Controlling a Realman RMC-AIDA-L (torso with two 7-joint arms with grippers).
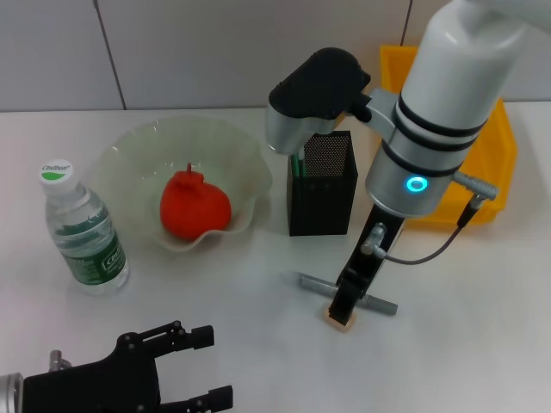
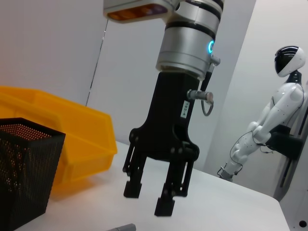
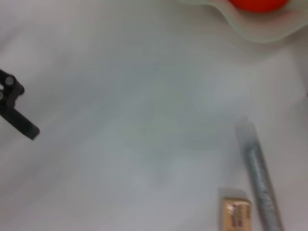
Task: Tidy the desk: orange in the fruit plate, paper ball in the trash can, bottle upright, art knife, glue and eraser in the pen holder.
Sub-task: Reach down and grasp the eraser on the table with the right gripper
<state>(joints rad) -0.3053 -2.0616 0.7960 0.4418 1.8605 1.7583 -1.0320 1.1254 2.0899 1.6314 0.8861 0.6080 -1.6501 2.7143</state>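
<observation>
Hovering over eraser (image 1: 340,317) & glue (image 1: 379,303): right claw (image 1: 344,305), fingers apart, empty

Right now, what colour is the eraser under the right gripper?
Beige; the eraser shows best in the right wrist view.

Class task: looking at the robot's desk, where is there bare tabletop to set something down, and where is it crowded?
Bare tabletop lies between the bottle, the fruit plate and the glue, in front of the orange. It is crowded around the pen holder, trash can, eraser and right gripper.
</observation>
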